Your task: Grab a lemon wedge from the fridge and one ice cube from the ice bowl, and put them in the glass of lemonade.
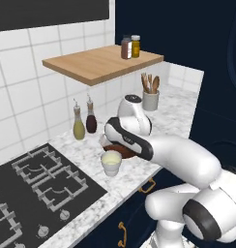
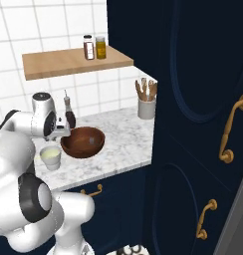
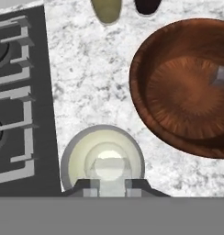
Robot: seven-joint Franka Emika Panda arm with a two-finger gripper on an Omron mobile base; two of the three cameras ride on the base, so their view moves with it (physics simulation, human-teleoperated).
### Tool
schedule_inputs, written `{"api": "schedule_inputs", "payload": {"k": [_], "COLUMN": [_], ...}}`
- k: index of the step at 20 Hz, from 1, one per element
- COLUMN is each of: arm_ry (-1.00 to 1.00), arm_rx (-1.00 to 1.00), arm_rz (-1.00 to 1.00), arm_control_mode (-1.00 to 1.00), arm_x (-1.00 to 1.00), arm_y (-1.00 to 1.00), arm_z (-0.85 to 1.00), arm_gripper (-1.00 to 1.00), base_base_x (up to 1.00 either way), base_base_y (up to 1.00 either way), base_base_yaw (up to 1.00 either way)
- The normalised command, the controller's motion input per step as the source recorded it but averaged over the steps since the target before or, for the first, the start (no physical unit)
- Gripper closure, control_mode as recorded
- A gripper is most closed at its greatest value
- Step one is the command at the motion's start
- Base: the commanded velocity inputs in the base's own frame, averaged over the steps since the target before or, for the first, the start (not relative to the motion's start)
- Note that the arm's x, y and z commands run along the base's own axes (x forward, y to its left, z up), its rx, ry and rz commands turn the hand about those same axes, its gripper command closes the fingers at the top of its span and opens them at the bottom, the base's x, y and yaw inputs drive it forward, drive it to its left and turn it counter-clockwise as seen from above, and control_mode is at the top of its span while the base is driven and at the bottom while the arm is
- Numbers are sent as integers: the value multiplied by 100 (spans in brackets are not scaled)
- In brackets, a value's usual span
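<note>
Above the glass of lemonade (image 3: 103, 158), the tool (image 3: 112, 184) pinches a pale ice cube (image 3: 111, 183) between clearly parted tips. Slick and small, it likely slips easily; flat opposite faces look the safest hold. The ice bowl (image 3: 187, 87) sits just beside on the table (image 3: 86, 78).

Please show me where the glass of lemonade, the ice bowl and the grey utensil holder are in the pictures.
glass of lemonade (image 3: 103, 158): hand view, on the pale liquid inside the rim.
ice bowl (image 2: 83, 141): right base view, on the brown inner wall.
grey utensil holder (image 1: 150, 100): left base view, on its outer side below the wooden spoons.
</note>
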Motion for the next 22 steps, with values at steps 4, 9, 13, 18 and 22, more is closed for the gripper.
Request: {"api": "schedule_inputs", "payload": {"k": [4, 9, 13, 18, 22], "arm_ry": [4, 0, 0, 0, -1], "arm_rx": [-4, -1, -1, 0, 0], "arm_rz": [12, 1, 0, 0, 0], "arm_control_mode": [-100, -100, -100, -100, -100], "arm_x": [-34, 14, 30, 3, -1], "arm_y": [8, 0, 1, 0, 2], "arm_z": [0, -1, -1, -3, -1], "arm_gripper": [100, 100, 100, 100, 100], "base_base_x": [0, 0, 0, 0, 0], "base_base_y": [0, 0, 0, 0, 0], "base_base_yaw": [0, 0, 0, 0, 0]}}
